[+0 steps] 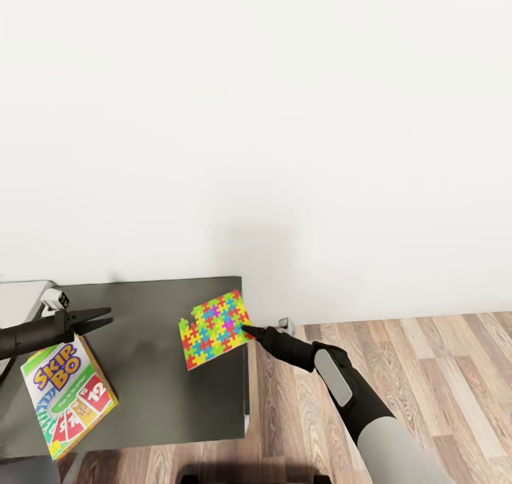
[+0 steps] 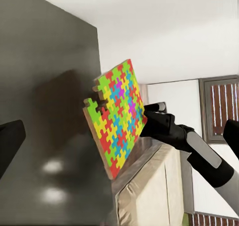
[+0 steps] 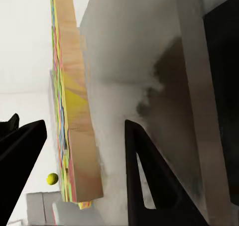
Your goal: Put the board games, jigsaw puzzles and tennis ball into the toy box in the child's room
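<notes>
Raised at the dark table's point(image 1: 153, 370) right edge, the puzzle point(image 1: 215, 328) sits edge-on between the right gripper's point(image 1: 250, 329) spread fingers, unclamped; the open left gripper point(image 1: 96, 319) hangs well apart.

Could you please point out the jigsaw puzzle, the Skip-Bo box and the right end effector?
jigsaw puzzle point(image 1: 215, 329), head view, middle of patterned face.
Skip-Bo box point(image 1: 65, 395), head view, centre of cover.
right end effector point(image 1: 250, 329), head view, fingertips at puzzle's edge.

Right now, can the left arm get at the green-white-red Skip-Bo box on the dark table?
Probably yes: the left gripper hangs open just above the Skip-Bo box, with nothing between them. The right gripper is off at the jigsaw puzzle.
</notes>
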### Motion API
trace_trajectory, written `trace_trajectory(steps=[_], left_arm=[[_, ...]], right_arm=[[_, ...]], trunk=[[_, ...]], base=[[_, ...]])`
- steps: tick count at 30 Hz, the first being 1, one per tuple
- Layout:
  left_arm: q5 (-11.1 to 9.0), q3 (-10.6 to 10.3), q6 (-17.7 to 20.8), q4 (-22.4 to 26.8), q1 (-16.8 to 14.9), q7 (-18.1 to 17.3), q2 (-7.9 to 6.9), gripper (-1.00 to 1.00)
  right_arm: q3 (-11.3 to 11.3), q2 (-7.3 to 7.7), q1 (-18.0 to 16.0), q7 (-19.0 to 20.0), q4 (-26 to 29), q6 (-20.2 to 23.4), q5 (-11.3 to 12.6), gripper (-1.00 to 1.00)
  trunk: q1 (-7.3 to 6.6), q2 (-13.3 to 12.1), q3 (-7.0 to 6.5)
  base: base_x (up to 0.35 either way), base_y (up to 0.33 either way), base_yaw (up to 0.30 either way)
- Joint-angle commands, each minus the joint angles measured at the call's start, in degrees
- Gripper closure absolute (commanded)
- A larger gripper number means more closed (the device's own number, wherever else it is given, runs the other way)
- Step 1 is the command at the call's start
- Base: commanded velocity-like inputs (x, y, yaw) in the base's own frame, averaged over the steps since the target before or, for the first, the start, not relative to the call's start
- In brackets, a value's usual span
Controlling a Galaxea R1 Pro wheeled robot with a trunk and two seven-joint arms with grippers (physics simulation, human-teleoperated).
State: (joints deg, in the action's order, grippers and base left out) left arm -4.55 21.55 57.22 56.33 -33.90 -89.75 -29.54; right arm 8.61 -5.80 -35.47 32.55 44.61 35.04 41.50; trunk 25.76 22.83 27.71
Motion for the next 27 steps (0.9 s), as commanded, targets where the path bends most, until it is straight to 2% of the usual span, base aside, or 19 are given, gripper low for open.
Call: trace_trajectory(steps=[1, 10, 21, 24, 27], left_arm=[[0.07, -0.01, 0.61, 0.0, -0.03, -0.25, -0.01, -1.0], [0.07, -0.17, 0.53, 0.05, -0.03, -0.25, -0.03, -1.0], [0.08, -0.12, 0.52, 0.09, -0.03, -0.25, -0.07, -1.0], [0.07, -0.04, 0.52, 0.09, -0.03, -0.25, -0.09, -1.0], [0.07, 0.04, 0.52, 0.09, -0.03, -0.25, -0.17, -1.0]], right_arm=[[0.01, 0.0, -0.03, 0.4, 0.02, 0.15, 0.21, 1.0], [0.19, 0.09, -0.09, 2.27, 0.2, -1.35, 0.09, 1.0], [0.27, 0.27, -0.21, 2.34, 5.3, -3.24, -0.05, 1.0], [0.27, 0.27, -0.21, 2.35, 5.55, -3.26, -0.92, 1.0], [0.27, 0.27, -0.21, 2.35, 5.68, -3.29, -3.14, 1.0]], trunk=[[0.03, 0.09, -0.01], [0.03, 0.09, -0.85], [0.03, 0.09, -1.89], [0.03, 0.09, -2.18], [0.03, 0.09, -2.46]], base=[[-0.049, 0.0, -0.003], [-0.012, 0.0, -0.001], [0.0, 0.0, 0.0], [0.0, 0.0, 0.021], [0.0, 0.0, 0.048]])
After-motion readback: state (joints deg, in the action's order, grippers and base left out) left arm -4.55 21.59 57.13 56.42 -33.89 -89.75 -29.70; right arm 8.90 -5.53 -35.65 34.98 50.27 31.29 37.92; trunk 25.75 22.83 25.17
